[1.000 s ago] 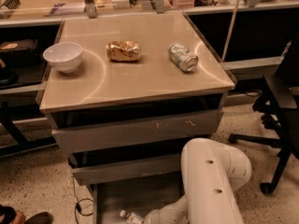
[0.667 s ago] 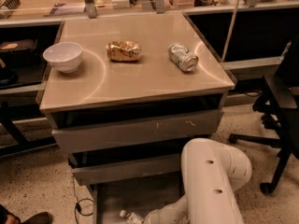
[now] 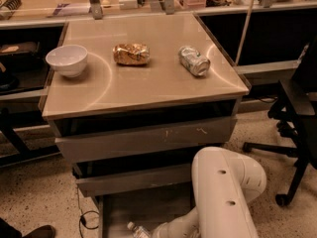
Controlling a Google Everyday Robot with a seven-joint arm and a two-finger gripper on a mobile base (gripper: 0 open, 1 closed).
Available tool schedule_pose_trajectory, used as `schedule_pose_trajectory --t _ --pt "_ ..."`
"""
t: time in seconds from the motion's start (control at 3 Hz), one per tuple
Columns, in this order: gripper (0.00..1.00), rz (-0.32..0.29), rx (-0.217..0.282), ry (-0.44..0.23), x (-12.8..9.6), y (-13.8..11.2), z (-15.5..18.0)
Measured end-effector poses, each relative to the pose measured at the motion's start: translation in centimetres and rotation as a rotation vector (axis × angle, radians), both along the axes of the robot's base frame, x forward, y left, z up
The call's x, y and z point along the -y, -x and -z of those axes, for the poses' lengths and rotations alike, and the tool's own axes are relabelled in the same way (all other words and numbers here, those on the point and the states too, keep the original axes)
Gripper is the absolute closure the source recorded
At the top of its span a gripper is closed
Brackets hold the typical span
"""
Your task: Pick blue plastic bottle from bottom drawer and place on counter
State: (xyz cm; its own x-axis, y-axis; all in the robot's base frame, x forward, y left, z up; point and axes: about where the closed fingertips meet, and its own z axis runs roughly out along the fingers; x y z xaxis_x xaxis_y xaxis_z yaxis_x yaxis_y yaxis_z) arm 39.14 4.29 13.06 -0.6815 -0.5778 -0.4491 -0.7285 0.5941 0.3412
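Clear-plastic blue plastic bottle (image 3: 139, 230) lying at near end of bottom drawer (image 3: 143, 207), just left of white arm (image 3: 223, 192); gripper down past near edge of view, clenched or released cannot tell. Likely to roll or squirt away if pinched off-centre, being round and light. Could also clip upper drawer fronts (image 3: 148, 139) on the lift, or knock gold-brown foil packet (image 3: 131, 54) or silver-green can (image 3: 193, 60) on counter (image 3: 148, 86).

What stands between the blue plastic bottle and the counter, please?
Nothing visible: the blue plastic bottle lies in the bottom drawer, forward of the upper drawers; bowl, gold foil packet and silver can sit across the counter's middle. The gripper is out of view below.
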Motion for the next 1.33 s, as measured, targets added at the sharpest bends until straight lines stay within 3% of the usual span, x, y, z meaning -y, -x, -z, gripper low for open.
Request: schedule_pose_trajectory --t 0.33,0.67,1.33 --pt "0.89 0.000 0.000 0.000 0.0 0.0 0.0" --pt "1.00 0.000 0.000 0.000 0.0 0.0 0.0" --pt "1.00 -0.006 0.025 0.024 -0.4 -0.7 -3.6"
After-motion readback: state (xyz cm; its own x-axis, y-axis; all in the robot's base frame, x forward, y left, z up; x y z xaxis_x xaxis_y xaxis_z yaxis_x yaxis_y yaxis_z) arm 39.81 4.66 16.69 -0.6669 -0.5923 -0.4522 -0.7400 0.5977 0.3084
